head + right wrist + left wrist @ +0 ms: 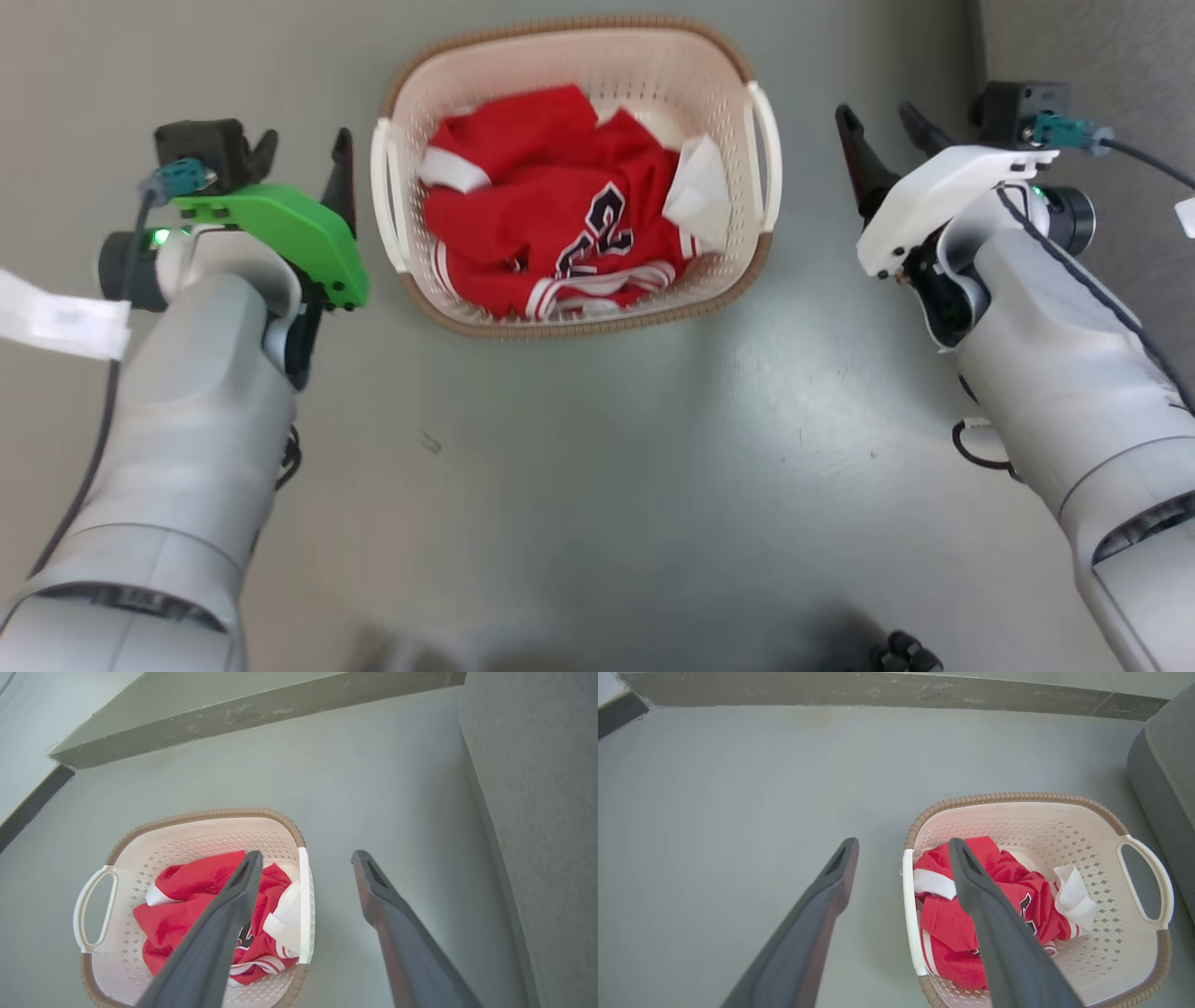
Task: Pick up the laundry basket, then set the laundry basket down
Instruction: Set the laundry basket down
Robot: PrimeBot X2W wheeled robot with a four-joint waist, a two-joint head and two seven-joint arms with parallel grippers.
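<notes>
The left gripper (306, 140) hangs wide open and empty just left of the laundry basket (579, 25), which sits on the floor (597, 448) between both arms (red jersey (541, 215) inside); right of it the right gripper (876, 112), equally wide, holds nothing, so by my reading neither lifting nor setting down has begun

In the left wrist view, the near corner of the laundry basket (1017, 799) runs off the bottom edge, and a finger (994, 933) of the left hand (902, 845) covers part of the red jersey (943, 924). The jersey's dark number (607, 229) is creased and only partly readable. A small dark object (906, 651) is cut off by the head view's bottom edge and cannot be identified.
</notes>
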